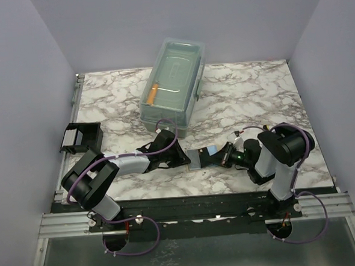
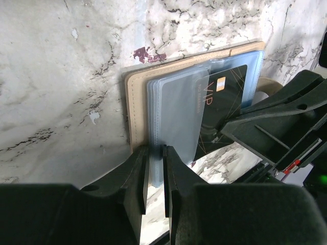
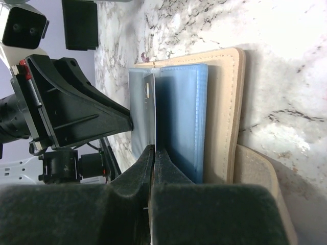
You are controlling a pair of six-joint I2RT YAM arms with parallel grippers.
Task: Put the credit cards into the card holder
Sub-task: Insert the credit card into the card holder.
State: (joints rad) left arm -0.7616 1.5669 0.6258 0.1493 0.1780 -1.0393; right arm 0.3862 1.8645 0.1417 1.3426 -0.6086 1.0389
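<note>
A tan pad point(image 2: 135, 102) with pale blue clear sleeves point(image 2: 173, 112) lies on the table between my two grippers near the table's front edge. My left gripper point(image 2: 156, 149) is closing on the edge of the sleeve stack. A dark grey credit card point(image 2: 219, 107) marked VIP lies among the sleeves, and my right gripper point(image 3: 155, 149) is shut on its thin edge. I cannot tell whether a light blue card is among the blue sleeves. The black card holder point(image 1: 81, 137) stands at the far left of the table, apart from both grippers point(image 1: 204, 156).
A large clear lidded box point(image 1: 173, 85) with an orange item inside stands at the back centre. Marble tabletop point(image 1: 254, 98) spreads to the right, with walls on three sides. The black card holder point(image 3: 79, 23) also shows at the top of the right wrist view.
</note>
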